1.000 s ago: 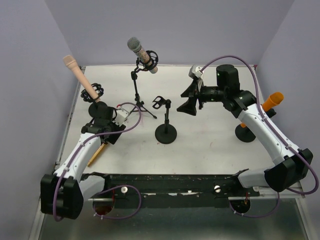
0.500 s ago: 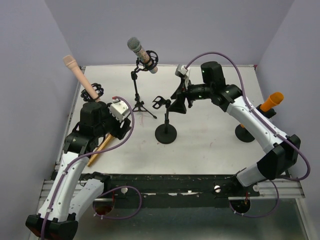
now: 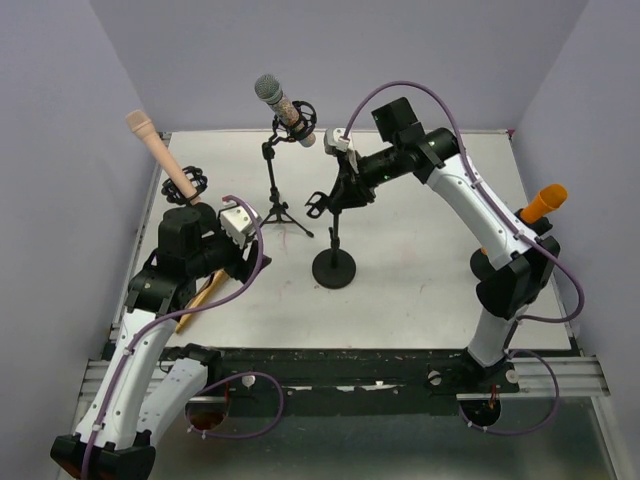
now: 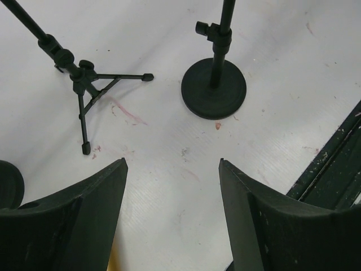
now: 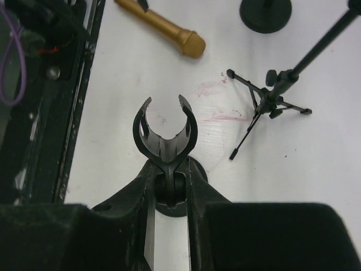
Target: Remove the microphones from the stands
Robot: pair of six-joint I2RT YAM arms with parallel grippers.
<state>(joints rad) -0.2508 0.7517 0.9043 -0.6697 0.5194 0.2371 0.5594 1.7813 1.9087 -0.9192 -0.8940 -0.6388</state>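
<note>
A grey-headed microphone (image 3: 268, 90) sits in the clip of the tripod stand (image 3: 275, 190) at the back. A beige microphone (image 3: 155, 150) rests in a stand at the left, and an orange microphone (image 3: 545, 202) in one at the right. The middle round-base stand (image 3: 333, 268) carries an empty clip (image 5: 164, 132). My right gripper (image 5: 169, 183) is shut on the neck just below that clip. My left gripper (image 4: 172, 169) hangs open over bare table, nothing between its fingers. A gold microphone (image 5: 161, 28) lies flat on the table by the left arm.
The tripod's legs (image 4: 84, 84) and the round base (image 4: 214, 90) lie ahead of my left gripper. The black front rail (image 3: 330, 365) runs along the near edge. Purple walls close the back and both sides.
My right arm moved a little left to the middle stand and closed its fingers on the clip's neck. My left arm rose and shifted slightly.
</note>
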